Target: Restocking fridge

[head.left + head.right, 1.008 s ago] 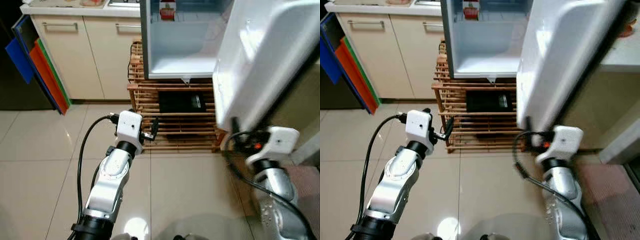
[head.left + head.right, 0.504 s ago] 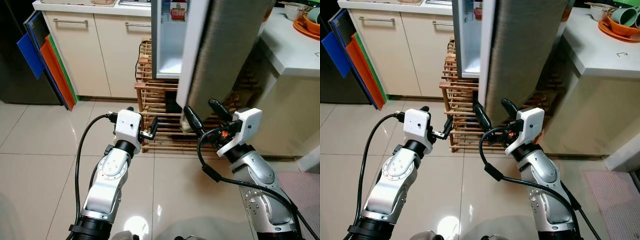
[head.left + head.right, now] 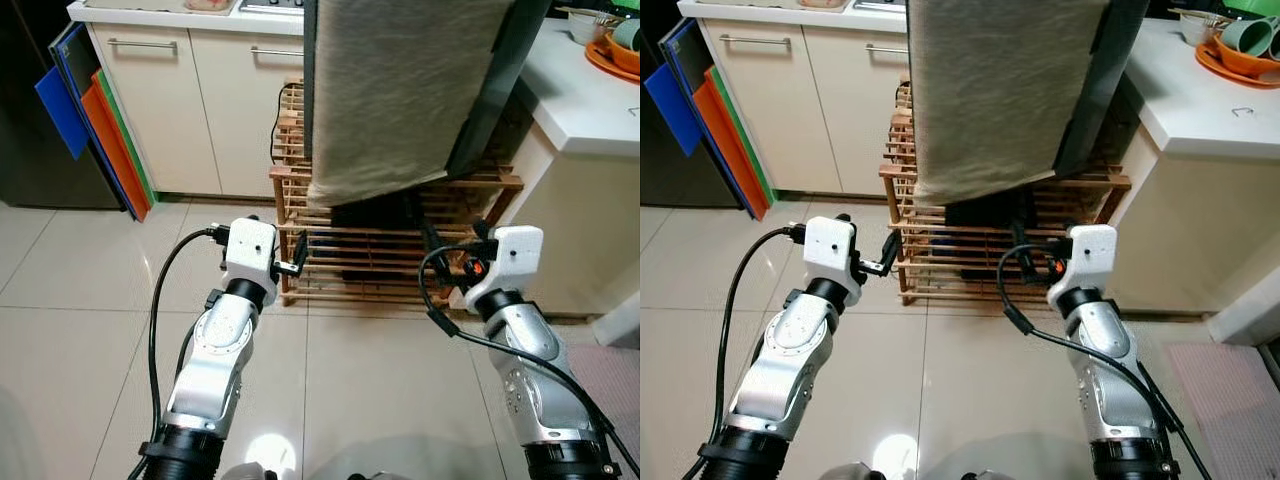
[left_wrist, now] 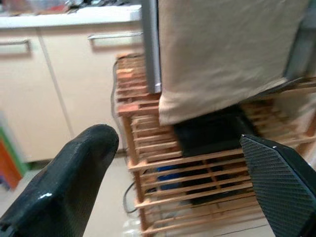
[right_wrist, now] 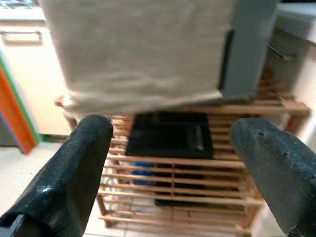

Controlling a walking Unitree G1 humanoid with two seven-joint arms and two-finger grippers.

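Right wrist view shows the fridge door nearly shut over the wooden rack, restocking apparently finished, right gripper and left gripper both spread, empty.

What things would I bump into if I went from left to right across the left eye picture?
Colourful boards → cabinet door with a handle → left hand → fridge door → right hand → white counter.
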